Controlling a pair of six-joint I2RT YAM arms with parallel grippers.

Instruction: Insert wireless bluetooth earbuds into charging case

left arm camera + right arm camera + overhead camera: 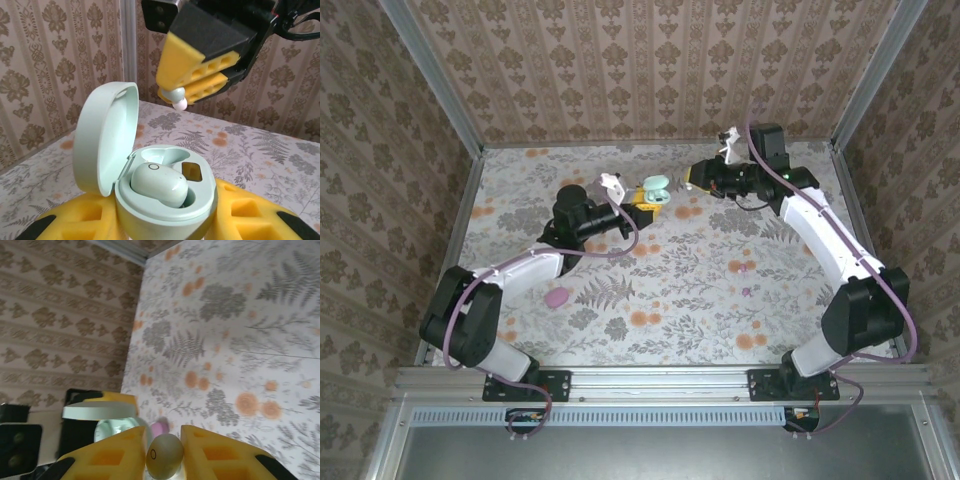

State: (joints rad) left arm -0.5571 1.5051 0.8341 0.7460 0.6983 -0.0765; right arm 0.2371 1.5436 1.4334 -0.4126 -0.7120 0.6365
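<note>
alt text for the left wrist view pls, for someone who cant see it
An open mint-green charging case is held in the left gripper, with one earbud seated in it and the slot beside it empty. Just above, the right gripper pinches a second earbud, with the floral table and patterned wall behind.

A pink oval object (556,297) lies on the floral table (700,310).

Arms outstretched, left fingers (240,212) clamped — right fingers (220,450) likewise
</note>
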